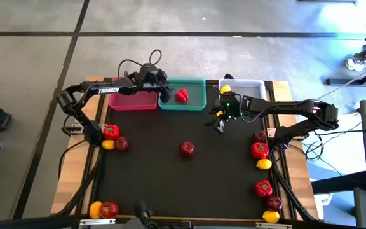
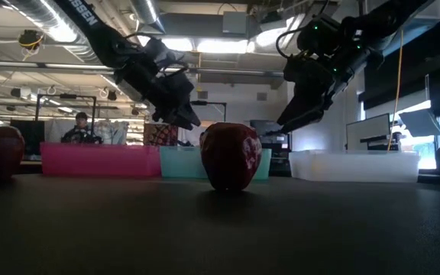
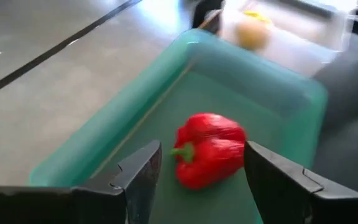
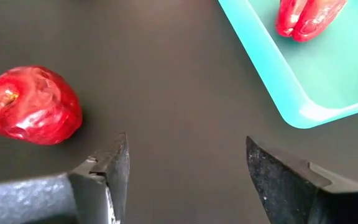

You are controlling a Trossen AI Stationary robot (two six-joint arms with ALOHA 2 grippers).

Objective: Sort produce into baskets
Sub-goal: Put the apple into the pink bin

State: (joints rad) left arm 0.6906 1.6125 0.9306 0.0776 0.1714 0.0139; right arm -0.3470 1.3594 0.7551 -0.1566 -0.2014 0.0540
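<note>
Risk: we note left gripper (image 3: 197, 180) spread over bell pepper (image 3: 209, 149) in teal basket (image 1: 196, 102), right gripper (image 4: 185, 174) spread, its descent perhaps nudging apple (image 4: 31, 106) at nine o'clock rolling.

Left hand (image 1: 164, 94) and right hand (image 1: 219, 123) both hover with fingers parted, holding nothing.

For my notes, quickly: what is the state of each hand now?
Left hand: open, holding nothing, over the teal basket.
Right hand: open, holding nothing.
</note>
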